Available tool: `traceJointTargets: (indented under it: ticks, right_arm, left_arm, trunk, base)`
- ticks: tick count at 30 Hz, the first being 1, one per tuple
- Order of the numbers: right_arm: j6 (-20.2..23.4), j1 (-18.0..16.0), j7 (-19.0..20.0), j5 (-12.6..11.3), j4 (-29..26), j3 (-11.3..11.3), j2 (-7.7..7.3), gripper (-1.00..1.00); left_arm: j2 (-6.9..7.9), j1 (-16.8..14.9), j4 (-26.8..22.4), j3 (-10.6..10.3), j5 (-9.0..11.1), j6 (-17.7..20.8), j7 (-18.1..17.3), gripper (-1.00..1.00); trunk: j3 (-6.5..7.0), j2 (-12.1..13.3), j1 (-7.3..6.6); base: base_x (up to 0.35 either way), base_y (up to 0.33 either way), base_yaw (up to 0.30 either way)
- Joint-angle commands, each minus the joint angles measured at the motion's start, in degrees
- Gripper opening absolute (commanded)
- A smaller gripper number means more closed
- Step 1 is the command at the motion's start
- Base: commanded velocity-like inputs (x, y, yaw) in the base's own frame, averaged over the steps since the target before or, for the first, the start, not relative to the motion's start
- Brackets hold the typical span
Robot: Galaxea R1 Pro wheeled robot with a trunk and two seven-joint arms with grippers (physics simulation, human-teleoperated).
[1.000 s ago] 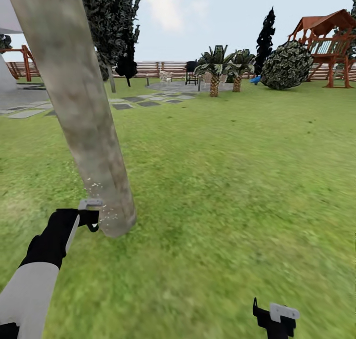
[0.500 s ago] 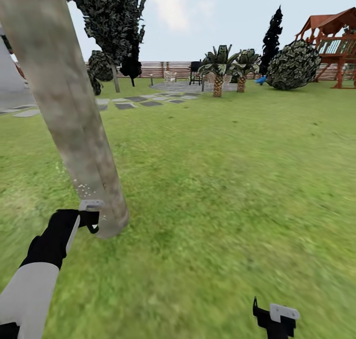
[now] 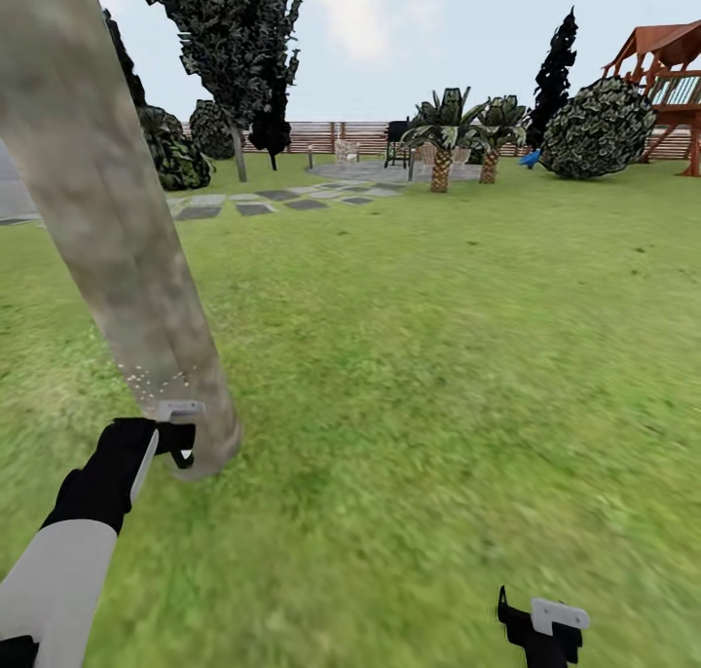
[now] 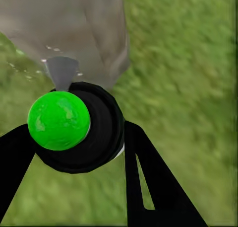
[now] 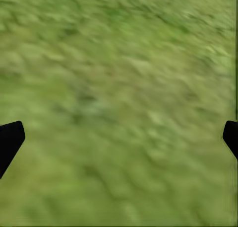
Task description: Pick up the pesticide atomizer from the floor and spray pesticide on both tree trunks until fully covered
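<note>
Blurry green grass lawn spreads everywhere; grey stepping stones at eleven o'clock, brown slatted wooden fence beyond, red-brown wooden playset at two.

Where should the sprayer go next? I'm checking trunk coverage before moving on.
Probably sweep the left end effector upward along the tree trunk. It grips the atomizer with the nozzle near the trunk's base, and the white pesticide specks cluster only low down; the trunk above looks unspeckled.

Beside two short palms, a grey paved patio holds what may be a black grill, with a wooden playset farther right.
</note>
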Motion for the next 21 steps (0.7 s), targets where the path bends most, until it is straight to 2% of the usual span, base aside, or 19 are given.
traceJointTargets:
  ticks: [1, 5, 7, 10, 14, 16, 21]
  right_arm:
    - [-0.01, 0.00, 0.00, 0.00, 0.00, 0.00, 0.00, 1.00]
    - [0.00, 0.00, 0.00, 0.00, 0.00, 0.00, -0.01, 1.00]
    - [0.00, 0.00, -0.04, 0.00, 0.00, 0.00, 0.00, 1.00]
    - [0.02, 0.00, -0.02, 0.00, 0.00, 0.00, 0.00, 1.00]
    - [0.01, 0.00, 0.00, 0.00, 0.00, 0.00, 0.02, 1.00]
    - [0.02, 0.00, 0.00, 0.00, 0.00, 0.00, 0.00, 1.00]
    - [-0.02, 0.00, 0.00, 0.00, 0.00, 0.00, 0.01, 1.00]
  left_arm:
    - [0.03, 0.04, 0.24, 0.07, 0.03, 0.00, 0.04, -1.00]
    - [0.73, 0.72, 0.47, 0.39, 0.01, -0.05, 0.16, -1.00]
    - [2.12, 2.33, 0.49, 0.59, 0.02, -0.20, 0.27, -1.00]
    - [2.91, 2.88, 0.49, 0.63, 0.02, -0.25, 0.25, -1.00]
    - [3.03, 3.03, 0.67, 0.64, 0.02, -0.19, 0.32, -1.00]
    - [2.97, 3.05, 2.76, 0.63, 0.00, -0.36, 0.33, -1.00]
    - [2.83, 3.06, 3.76, 0.50, 0.00, -0.45, 0.33, -1.00]
  trunk:
    - [0.00, 0.00, 0.00]
    - [0.00, 0.00, 0.00]
    - [0.00, 0.00, 0.00]
    - [0.00, 0.00, 0.00]
    - [0.00, 0.00, 0.00]
    - [0.00, 0.00, 0.00]
    - [0.00, 0.00, 0.00]
  base:
    - [0.010, -0.270, 0.000]
    - [0.002, -0.272, 0.000]
    - [0.000, -0.272, 0.106]
    - [0.045, -0.270, 0.234]
    - [0.177, -0.172, 0.274]
    - [0.037, -0.029, 0.277]
    - [0.007, -0.002, 0.254]
